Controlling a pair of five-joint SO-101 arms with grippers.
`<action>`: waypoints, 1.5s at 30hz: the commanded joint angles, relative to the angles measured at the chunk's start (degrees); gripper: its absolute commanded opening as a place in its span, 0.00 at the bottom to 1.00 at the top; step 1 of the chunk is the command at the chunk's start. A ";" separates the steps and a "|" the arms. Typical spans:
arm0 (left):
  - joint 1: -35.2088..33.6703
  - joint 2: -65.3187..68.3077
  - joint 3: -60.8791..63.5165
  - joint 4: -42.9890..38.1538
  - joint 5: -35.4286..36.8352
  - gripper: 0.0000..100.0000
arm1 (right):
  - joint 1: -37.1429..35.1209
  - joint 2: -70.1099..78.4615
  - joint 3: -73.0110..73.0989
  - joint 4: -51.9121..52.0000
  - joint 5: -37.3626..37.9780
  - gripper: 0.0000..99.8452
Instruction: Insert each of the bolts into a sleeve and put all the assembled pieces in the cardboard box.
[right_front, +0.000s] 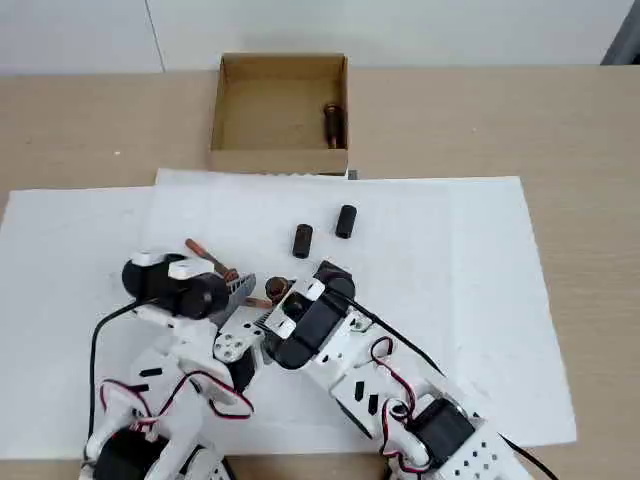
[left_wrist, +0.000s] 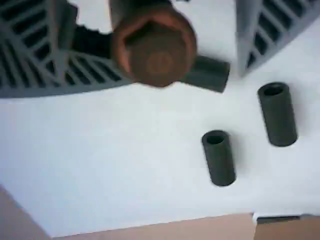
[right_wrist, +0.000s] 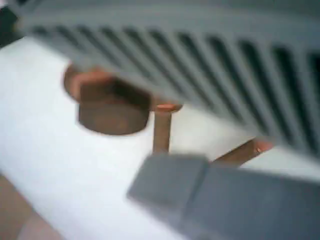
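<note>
One assembled piece (right_front: 333, 125), a bolt seated in a sleeve, is lying inside the cardboard box (right_front: 215, 110) at the far side of the table in the high view. By that count the task is looking barely begun. Two empty sleeves are lying on the white sheet (right_front: 80, 240) between the box and the arms: the nearer sleeve (right_front: 302, 240) and the farther sleeve (right_front: 345, 221). A loose bolt (right_front: 208, 256) is resting just beside the left gripper (right_front: 243, 290). The right gripper (right_front: 287, 300) is sitting close against the left one.

In the left wrist view, the left gripper's jaws are standing wide apart and clamping nothing. A rusty hex bolt head (left_wrist: 152, 50) is sitting between them, close to one jaw and well apart from the other. A dark cylinder (left_wrist: 210, 74), probably a third sleeve, is lying just behind it.

In the right wrist view, a bolt head is showing near the right gripper, with one bolt shank (right_wrist: 161, 131) and another shank (right_wrist: 239, 152) lying beyond. Whether this gripper is holding anything cannot be told. Several bolts are waiting to be sleeved and boxed.
</note>
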 joint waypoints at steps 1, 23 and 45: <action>-0.18 -0.18 -4.44 0.26 -0.26 0.22 | -0.22 -0.57 -2.29 -1.89 0.18 0.00; -22.42 -0.44 5.93 -5.27 -18.11 0.01 | 18.33 1.27 -3.52 1.54 -12.13 0.00; -24.26 -0.44 22.20 -12.57 -18.29 0.01 | 22.29 72.66 -72.79 11.47 -17.23 0.00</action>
